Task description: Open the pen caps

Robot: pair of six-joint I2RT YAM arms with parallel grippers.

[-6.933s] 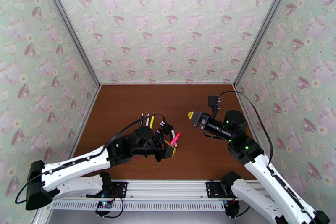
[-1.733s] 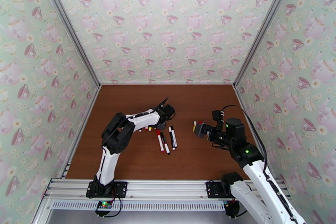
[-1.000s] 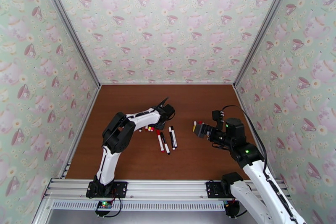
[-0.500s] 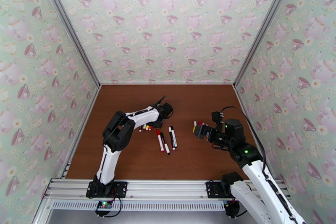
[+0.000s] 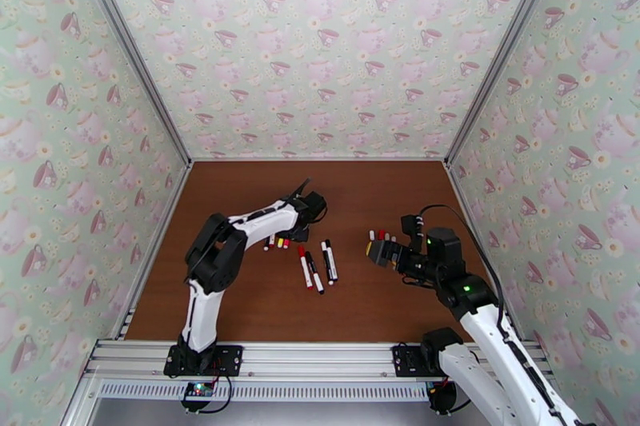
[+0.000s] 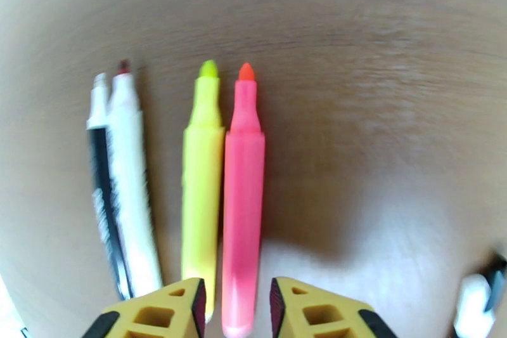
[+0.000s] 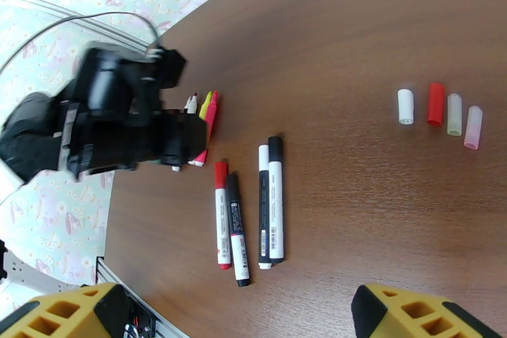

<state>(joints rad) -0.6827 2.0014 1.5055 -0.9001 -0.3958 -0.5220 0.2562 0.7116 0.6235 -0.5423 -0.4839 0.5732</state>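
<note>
The left gripper sits low over the table, just left of its centre. Its yellow jaws stand slightly apart on either side of the back end of the pink pen. A sliver of space shows on each side of the barrel, so the pen lies loose between them, not pinched. It is flat on the wood, its bare orange-red tip pointing away from the jaws. Against it in the left wrist view lies the yellow pen, its tip bare too. A little further over, a white pen with a dark red tip and a black-and-white pen lie pressed together, both uncapped.

Nearer the table's front edge, more pens lie side by side with their caps on: a red-capped pen touching a black-capped pen, and close beside them a second pair of pens, also touching.

Right of centre, toward the table's right edge, four loose caps lie in a short row, just beside one another: a white cap, a red cap, a pale yellow cap and a pink cap.

The right gripper hangs over the table just on the front-edge side of that row, jaws spread wide with nothing between them
</note>
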